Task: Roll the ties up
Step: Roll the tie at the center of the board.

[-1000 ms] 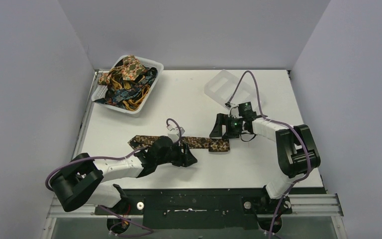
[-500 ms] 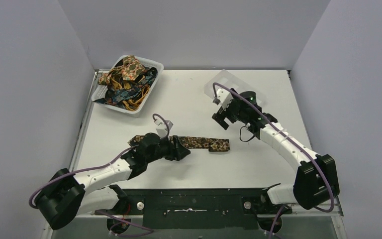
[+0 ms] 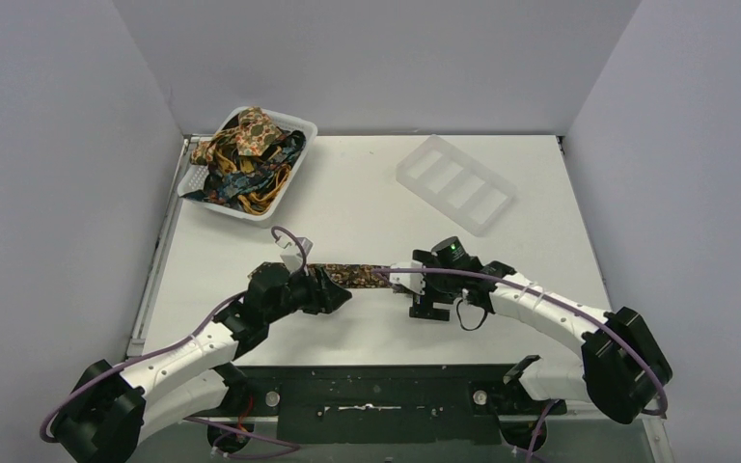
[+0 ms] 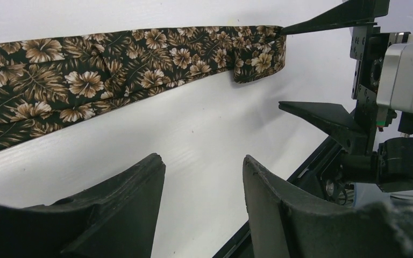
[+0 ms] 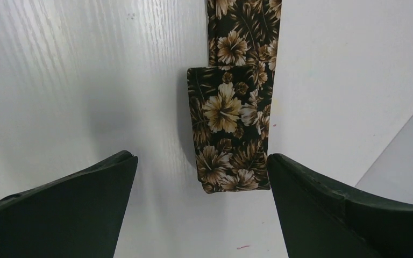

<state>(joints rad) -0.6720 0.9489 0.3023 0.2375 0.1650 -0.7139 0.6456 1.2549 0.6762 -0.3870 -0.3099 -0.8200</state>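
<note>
Right wrist view shows the folded end of the brown floral tie [image 5: 231,129] lying flat on the white table [image 5: 86,80]. It is just ahead of the right gripper [image 5: 201,161], in line with the gap between its two fingers, closer to the one at the picture's right. These jaws stand wide open and hold nothing. The long axis of the tie runs straight away from this gripper toward the left gripper [image 4: 201,161]. That one is parted too and empty, and the tie lies beyond its fingers, not between them. So the right arm seems the nearer one to begin the roll at this end.
</note>
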